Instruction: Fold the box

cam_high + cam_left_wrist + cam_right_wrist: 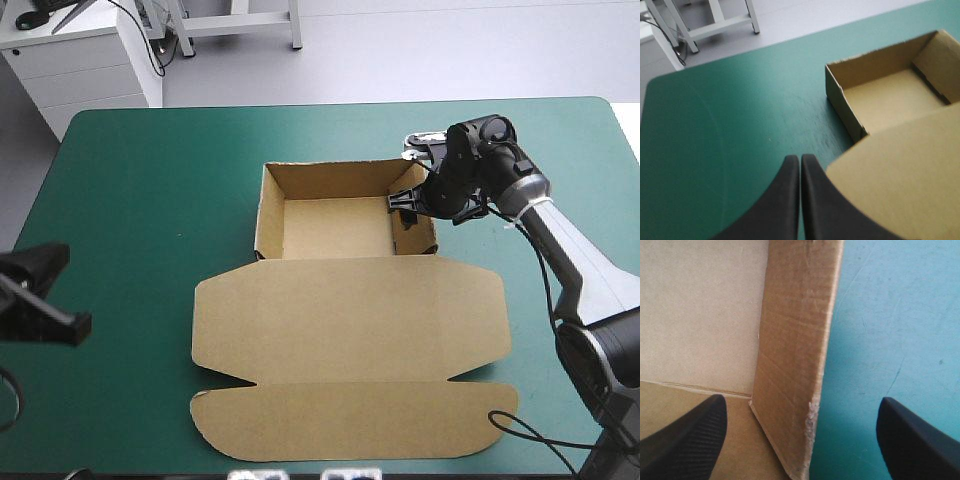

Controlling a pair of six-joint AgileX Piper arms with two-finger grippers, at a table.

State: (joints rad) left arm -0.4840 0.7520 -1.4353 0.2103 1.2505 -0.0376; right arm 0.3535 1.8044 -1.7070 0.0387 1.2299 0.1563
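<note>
**A:** The box (pixel 300 345), where's it at?
**B:** Mid-table, a bit right of centre, on the teal-green cover (pixel 140 190). The far part is an open tray (pixel 335 228) w/ walls up. The lid (pixel 400 300) lies flat toward the near edge, and its end flap (pixel 350 420) is flat too.
**A:** And the right gripper (pixel 801 405)?
**B:** At the tray's right wall (pixel 795 340), released, fingers (pixel 685 440) spread wide and straddling it. One black finger sits over the tray floor, the other over the cover outside. Neither pinches the board.
**A:** Left one?
**B:** The left gripper (pixel 799 160) is clenched, fingers meeting in a point w/ nothing btwn them. It hangs over the cover near the table's left edge, well apart from the tray. The lid's rounded corner is well off to its right and far below, and no contact shows.
</note>
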